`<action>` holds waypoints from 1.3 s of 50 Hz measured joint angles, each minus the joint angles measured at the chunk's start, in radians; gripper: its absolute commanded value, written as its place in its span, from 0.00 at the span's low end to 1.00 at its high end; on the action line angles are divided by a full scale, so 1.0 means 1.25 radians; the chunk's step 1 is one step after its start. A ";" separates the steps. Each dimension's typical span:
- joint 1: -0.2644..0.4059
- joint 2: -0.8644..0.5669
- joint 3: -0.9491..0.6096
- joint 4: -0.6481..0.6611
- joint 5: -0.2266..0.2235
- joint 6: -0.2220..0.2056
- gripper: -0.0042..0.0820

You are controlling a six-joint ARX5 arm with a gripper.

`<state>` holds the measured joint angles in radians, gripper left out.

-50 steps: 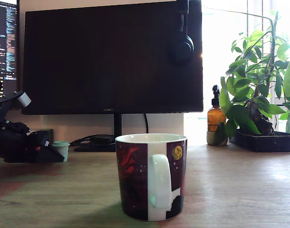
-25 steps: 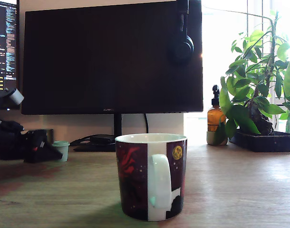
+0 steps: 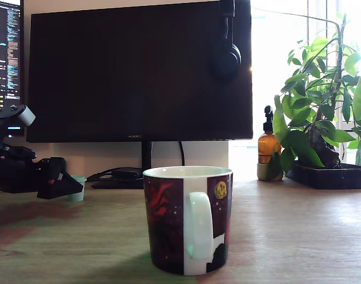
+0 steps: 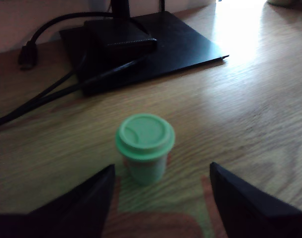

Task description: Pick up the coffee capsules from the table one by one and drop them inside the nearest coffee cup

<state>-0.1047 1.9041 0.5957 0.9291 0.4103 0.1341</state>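
A pale mint-green coffee capsule stands upright, wide rim up, on the light wooden table. My gripper is open, its two dark fingers spread wide on either side. The capsule sits just ahead of the fingertips, touching neither. In the exterior view the gripper is low over the table at the exterior view's left and hides part of the capsule. The coffee cup, dark red and black with a white handle, stands near the front centre, well to the right of the gripper.
Just behind the capsule lie a black monitor stand base and several cables. A large dark monitor with headphones fills the back. An amber pump bottle and a potted plant stand at the right.
The gripper pulled back to the exterior view's left, then came right again slightly higher; it now covers part of the capsule. Capsule and cup have not moved.
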 measured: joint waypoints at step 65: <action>-0.024 0.083 0.141 -0.090 -0.021 -0.019 0.58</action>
<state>-0.1349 2.0075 0.7723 0.8165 0.3836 0.1101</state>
